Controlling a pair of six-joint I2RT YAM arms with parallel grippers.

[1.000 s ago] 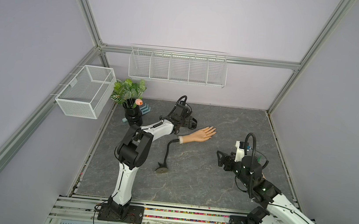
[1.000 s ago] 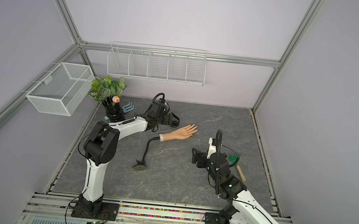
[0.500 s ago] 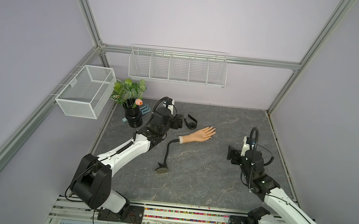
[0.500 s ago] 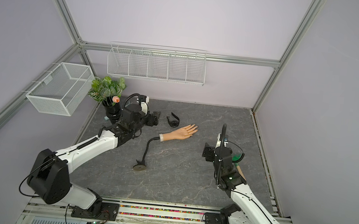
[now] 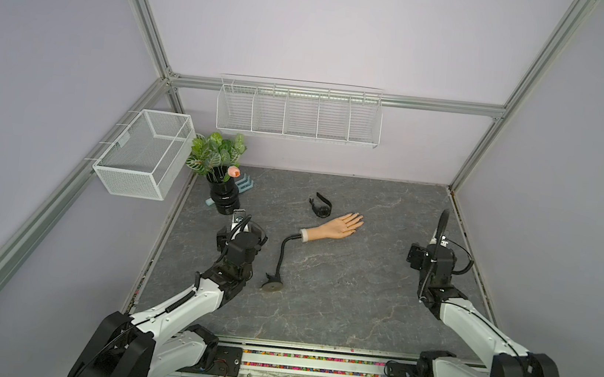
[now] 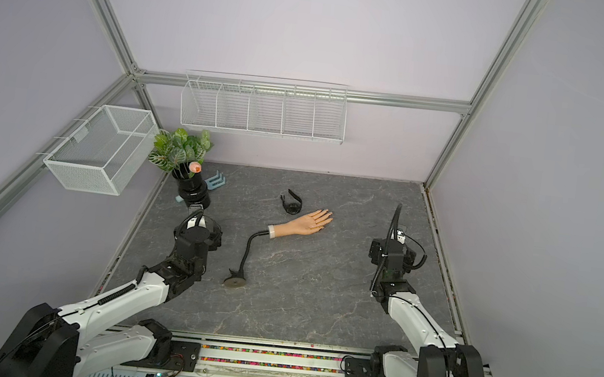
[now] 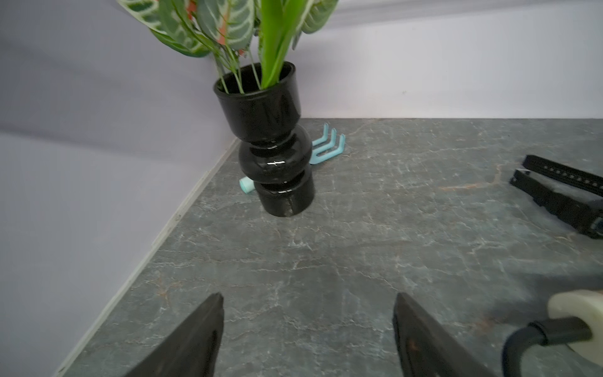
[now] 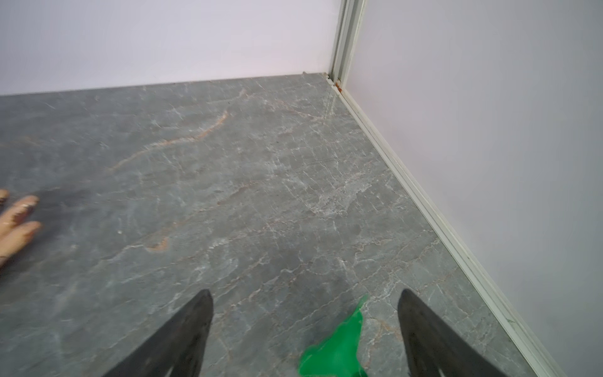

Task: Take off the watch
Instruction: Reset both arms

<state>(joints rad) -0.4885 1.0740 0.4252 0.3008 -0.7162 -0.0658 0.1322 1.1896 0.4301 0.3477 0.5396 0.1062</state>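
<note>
The left arm [image 5: 179, 301] and right arm [image 5: 470, 326] are drawing back, left jaws and right jaws both standing wide and empty, leaving the watch [image 5: 322, 210] lying loose on the counter [image 5: 357, 300] just beside the mannequin hand [image 5: 338, 227], so the removal is looking done.

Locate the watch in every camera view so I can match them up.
In a top view: the watch lies on the table, close beside the mannequin hand, on its back-wall side.
In a top view: same spot.
Left wrist: partly cut off at the frame edge; black vase mid-frame.
Right wrist: not in it.
Shared landmark: the mannequin hand; the right wrist view shows only its fingertips.
</note>
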